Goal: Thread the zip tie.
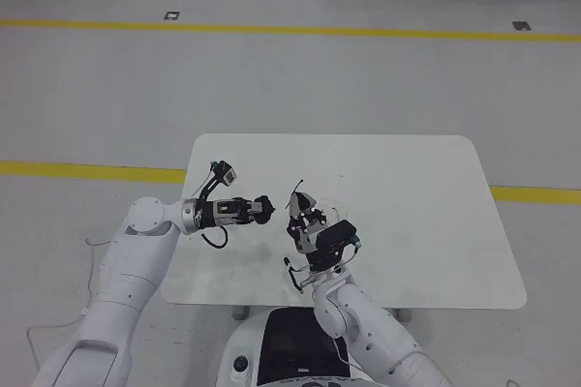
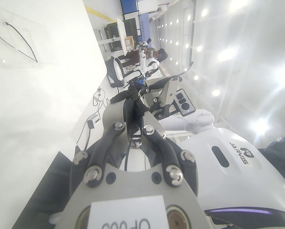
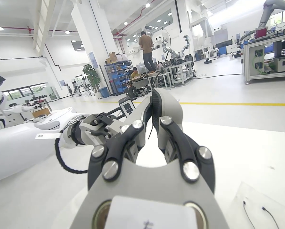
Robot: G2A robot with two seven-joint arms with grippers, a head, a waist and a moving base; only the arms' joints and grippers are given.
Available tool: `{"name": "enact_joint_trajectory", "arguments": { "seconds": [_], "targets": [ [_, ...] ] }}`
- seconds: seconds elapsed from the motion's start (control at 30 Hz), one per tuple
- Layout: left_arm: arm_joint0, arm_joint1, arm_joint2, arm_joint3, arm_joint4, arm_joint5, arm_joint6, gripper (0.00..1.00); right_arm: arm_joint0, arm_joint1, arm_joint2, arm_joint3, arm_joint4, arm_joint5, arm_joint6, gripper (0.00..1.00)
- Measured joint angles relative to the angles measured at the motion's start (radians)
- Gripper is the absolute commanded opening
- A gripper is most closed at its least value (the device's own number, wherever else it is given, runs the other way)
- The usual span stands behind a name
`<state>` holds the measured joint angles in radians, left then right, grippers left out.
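Nearest me, my right hand (image 3: 153, 96) is pinched shut on the zip tie (image 3: 150, 128), whose strap runs out past the fingertips and away over the bench (image 1: 416, 193). Just beside it, my left hand (image 1: 267, 209), fingers together, aims crosswise at it; what it grips, I cannot tell.

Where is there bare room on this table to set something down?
Bare on the table: the right half and the strip along the far edge. Crowded: left of middle, where the left gripper and the right gripper hold the zip tie.
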<state>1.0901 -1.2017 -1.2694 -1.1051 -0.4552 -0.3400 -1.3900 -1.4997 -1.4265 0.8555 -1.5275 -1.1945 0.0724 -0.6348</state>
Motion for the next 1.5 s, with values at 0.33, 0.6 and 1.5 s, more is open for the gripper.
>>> {"name": "enact_joint_trajectory", "arguments": {
  "seconds": [0.33,0.6,1.5],
  "targets": [
    [0.0,0.0,0.0,0.0,0.0,0.0,0.0,0.0,-0.007,-0.001,-0.013,-0.007,-0.086,0.016,0.019,0.0],
    [0.0,0.0,0.0,0.0,0.0,0.0,0.0,0.0,-0.002,-0.003,-0.021,0.004,-0.133,0.024,0.008,0.0],
    [0.0,0.0,0.0,0.0,0.0,0.0,0.0,0.0,0.002,-0.012,-0.032,0.0,-0.209,0.071,0.031,0.0]
  ]
}}
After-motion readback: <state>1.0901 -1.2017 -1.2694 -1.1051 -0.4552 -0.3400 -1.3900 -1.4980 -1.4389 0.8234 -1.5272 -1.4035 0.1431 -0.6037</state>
